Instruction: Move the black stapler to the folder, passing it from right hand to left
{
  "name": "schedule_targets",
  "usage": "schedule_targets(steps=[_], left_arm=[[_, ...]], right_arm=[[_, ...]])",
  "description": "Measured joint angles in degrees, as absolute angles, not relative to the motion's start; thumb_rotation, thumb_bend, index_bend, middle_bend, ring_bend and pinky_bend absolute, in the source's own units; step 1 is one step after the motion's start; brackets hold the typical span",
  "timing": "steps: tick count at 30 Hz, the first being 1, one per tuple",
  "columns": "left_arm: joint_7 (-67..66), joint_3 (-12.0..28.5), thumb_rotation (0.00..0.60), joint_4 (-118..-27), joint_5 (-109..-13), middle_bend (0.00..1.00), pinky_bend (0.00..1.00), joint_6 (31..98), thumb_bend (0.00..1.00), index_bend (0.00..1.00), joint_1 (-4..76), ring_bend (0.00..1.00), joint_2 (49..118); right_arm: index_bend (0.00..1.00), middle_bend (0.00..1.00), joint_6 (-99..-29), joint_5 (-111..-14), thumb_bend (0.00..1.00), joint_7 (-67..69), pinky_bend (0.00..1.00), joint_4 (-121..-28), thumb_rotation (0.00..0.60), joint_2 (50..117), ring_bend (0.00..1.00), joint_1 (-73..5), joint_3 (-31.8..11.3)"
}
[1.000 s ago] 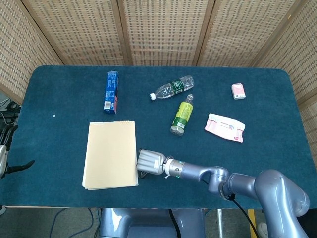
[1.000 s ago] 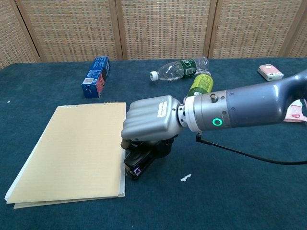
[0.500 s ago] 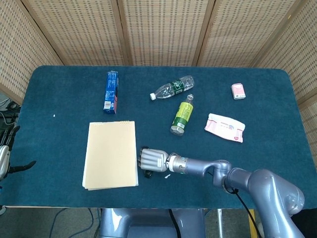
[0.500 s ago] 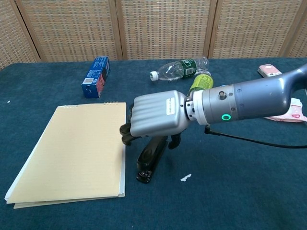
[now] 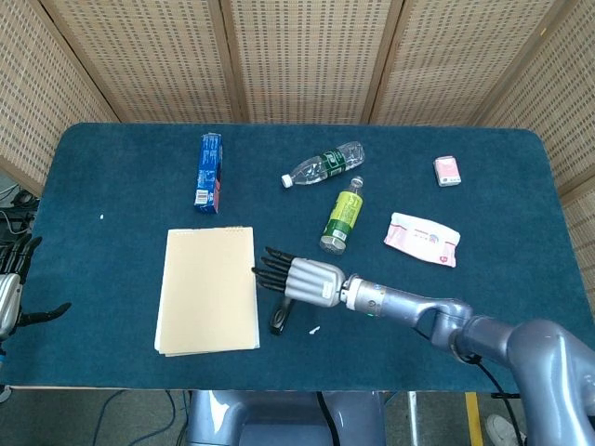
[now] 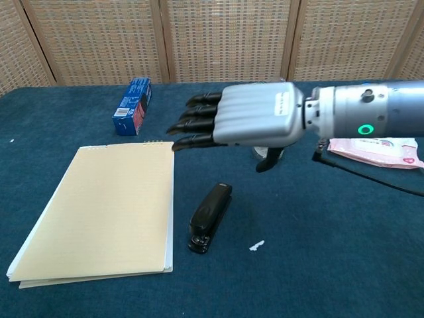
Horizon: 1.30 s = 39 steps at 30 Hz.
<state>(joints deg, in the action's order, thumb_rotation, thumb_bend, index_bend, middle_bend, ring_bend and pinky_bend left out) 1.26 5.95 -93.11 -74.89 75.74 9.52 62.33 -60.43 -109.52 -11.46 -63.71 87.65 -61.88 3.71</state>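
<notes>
Black stapler [image 6: 211, 217] lies flat on the blue table cloth [image 6: 318, 265], just beside the right edge of the tan folder [image 6: 99, 212], not on it; a small white scrap [image 6: 256, 246] sits near its front end. Right hand [image 6: 252, 122] hovers above the stapler, clear of it, palm down, dark fingers [image 6: 195, 122] stretched out and apart toward the folder, holding nothing. In the head view the same hand [image 5: 307, 279] sits over the cloth between the folder [image 5: 208, 290] and the stapler's far end, with the stapler [image 5: 280, 318] showing just below it. Left hand [image 5: 13, 288] appears only at the left edge of the head view, off the table, fingers spread, nothing in it. Further back: a green-labelled bottle [image 5: 342, 216] lies behind the right hand, and a clear bottle [image 5: 323, 164] lies on its side beyond that. A pink-and-white packet [image 5: 423, 238] rests to the right, a small pink box [image 5: 447, 170] near the far right, a blue box [image 5: 209, 171] far left. Wicker screen [image 5: 297, 56] closes the back.
</notes>
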Motion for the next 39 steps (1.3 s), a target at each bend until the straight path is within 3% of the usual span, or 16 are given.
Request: schedule_targets(steps=[9,16,24,30,39], left_arm=[[4.0,5.3,0.6,-92.8,-79.3,0.0,0.0,77.3,0.0,0.0,9.5,0.0,62.4],[4.9,5.1,0.6,-92.2,-85.5,0.0,0.0,78.2,0.0,0.0,11.7,0.0,63.1],[1.1,5.9,0.6,-95.3,-91.2,0.0,0.0,74.6,0.0,0.0,17.8,0.0,62.7],[1.8,5.8,0.6,-91.2,-101.5,0.0,0.0,71.5,0.0,0.0,25.5,0.0,65.4],[8.3,3.6,0.6,-72.1,-120.2,0.0,0.0,69.8,0.0,0.0,42.1,0.0,75.1]], right_arm=[[0.0,0.0,-75.9,-100.8,0.0,-12.8,0.0,-70.6,0.6,78.6,0.0,-46.5,2.8],[0.0,0.0,-80.9,-87.1,0.0,-15.7,0.0,-85.7,0.6,72.1,0.0,-33.9,2.1],[0.0,0.0,-86.4,-82.5,0.0,-21.4,0.0,-100.0,0.6,67.1,0.0,-21.9,5.0],[0.0,0.0,-88.3,-81.7,0.0,-23.8,0.0,-101.2,0.6,67.9,0.0,-17.5,5.9],[0.0,0.0,-89.3,-79.3,0.0,-24.6,0.0,-96.7,0.6,70.8,0.0,-15.1,1.8]])
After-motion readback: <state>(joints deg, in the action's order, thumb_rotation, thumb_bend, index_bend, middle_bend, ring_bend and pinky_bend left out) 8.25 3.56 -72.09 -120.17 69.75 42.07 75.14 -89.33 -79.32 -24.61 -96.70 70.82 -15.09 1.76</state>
